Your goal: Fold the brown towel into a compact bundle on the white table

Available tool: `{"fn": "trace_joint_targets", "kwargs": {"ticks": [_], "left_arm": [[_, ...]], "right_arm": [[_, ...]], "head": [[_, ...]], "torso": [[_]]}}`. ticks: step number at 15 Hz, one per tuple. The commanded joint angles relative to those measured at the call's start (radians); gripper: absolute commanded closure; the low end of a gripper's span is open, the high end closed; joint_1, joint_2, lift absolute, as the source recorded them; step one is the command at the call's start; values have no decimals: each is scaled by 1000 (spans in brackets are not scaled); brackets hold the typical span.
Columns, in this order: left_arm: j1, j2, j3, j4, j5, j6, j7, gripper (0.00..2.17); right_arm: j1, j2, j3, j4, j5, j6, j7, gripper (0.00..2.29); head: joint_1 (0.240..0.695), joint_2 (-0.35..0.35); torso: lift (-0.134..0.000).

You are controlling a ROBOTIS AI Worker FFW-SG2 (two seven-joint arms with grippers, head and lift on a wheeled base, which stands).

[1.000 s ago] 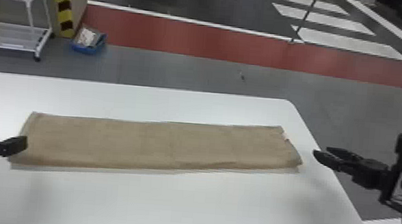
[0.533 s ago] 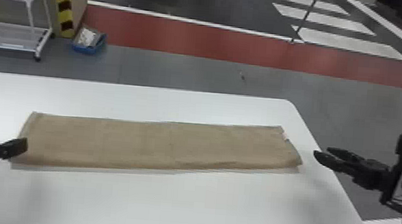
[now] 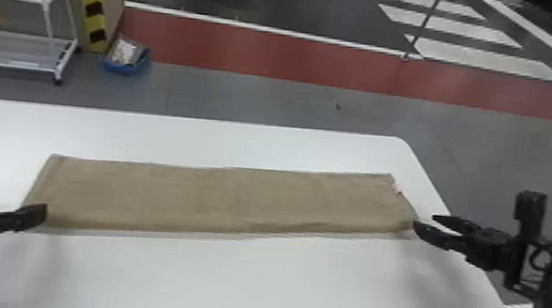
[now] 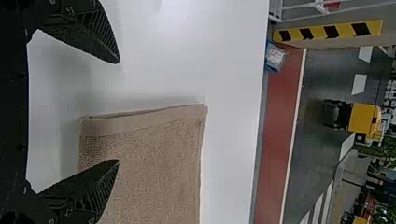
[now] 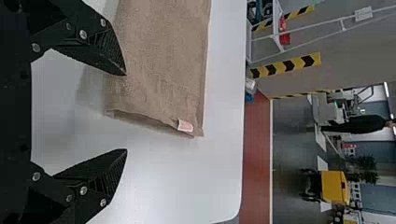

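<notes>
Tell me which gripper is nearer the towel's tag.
Right. The right gripper is near the tag, at the same end of the brown towel; the left gripper is at the opposite end.

I seem to be in an industrial hall: striped yellow-and-black guards [image 5: 286, 65], a red floor lane [image 3: 259, 51], a wire-shelved rack [image 3: 19, 48].

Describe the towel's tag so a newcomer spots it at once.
On the white table, find the long folded brown towel. Go to its short end by the right gripper. The tag is the small whitish patch on that edge, pinkish-marked against plain brown cloth.
</notes>
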Motion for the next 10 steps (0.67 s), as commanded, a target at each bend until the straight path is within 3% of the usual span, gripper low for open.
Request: {"fn": "trace_joint_targets", "kwargs": {"ticks": [1,7,9,10], "left_arm": [[0,-1,-2,10,-5,0,-4,140],[0,-1,-5,10,-5,0,-13,167],[-1,-1,-7,10,-11,3,-20,353],[-1,-1,-7,4,-11,28,-30,552]], "right_arm": [[1,16,21,2,24,-15,-6,350],[3,19,25,2,24,-15,-6,383],[3,19,33,2,23,-15,-6,478],[3,19,34,2,23,-15,-6,589]], "head": [[695,-238],[695,-224],[695,-224],[695,-223]], "torso": [[-124],[-124],[-124],[-124]]}}
